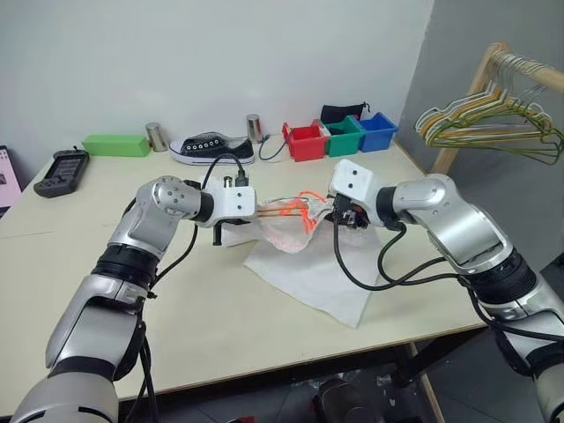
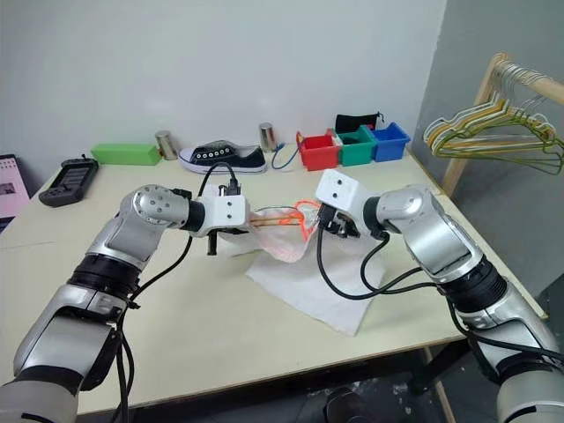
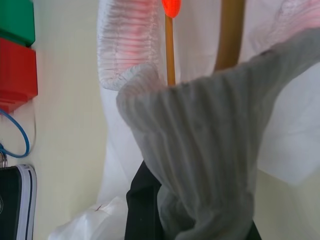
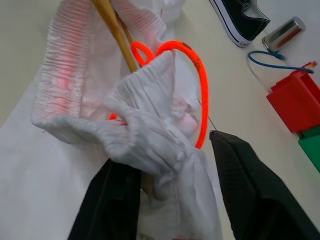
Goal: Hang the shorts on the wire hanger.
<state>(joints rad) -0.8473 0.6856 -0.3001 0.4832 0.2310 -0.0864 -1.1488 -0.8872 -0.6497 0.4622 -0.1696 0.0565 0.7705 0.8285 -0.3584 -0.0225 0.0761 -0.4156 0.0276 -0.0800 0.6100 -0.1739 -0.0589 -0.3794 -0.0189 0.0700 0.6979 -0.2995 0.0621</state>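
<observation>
The white shorts (image 1: 310, 275) lie crumpled at the middle of the table, their gathered waistband (image 4: 65, 95) lifted between my two grippers. The wire hanger (image 1: 286, 210), orange-yellow, is threaded through that waistband; the shorts' bright orange drawstring (image 4: 200, 100) and the hanger's straight wire (image 3: 170, 55) poke out of the fabric. My left gripper (image 1: 259, 210) is shut on the waistband's left part, and the ribbed cloth (image 3: 200, 165) drapes over its fingers. My right gripper (image 4: 165, 155) is at the waistband's right end with its black fingers (image 4: 250, 195) apart, bunched cloth lying between them against one finger.
A black sneaker (image 1: 211, 148), two metal cans (image 1: 157, 136), a green box (image 1: 115, 144) and red, green and blue bins (image 1: 339, 137) line the table's back. A black device (image 1: 62, 171) lies far left. A wooden rack with a bunch of hangers (image 1: 493, 123) stands off the right edge.
</observation>
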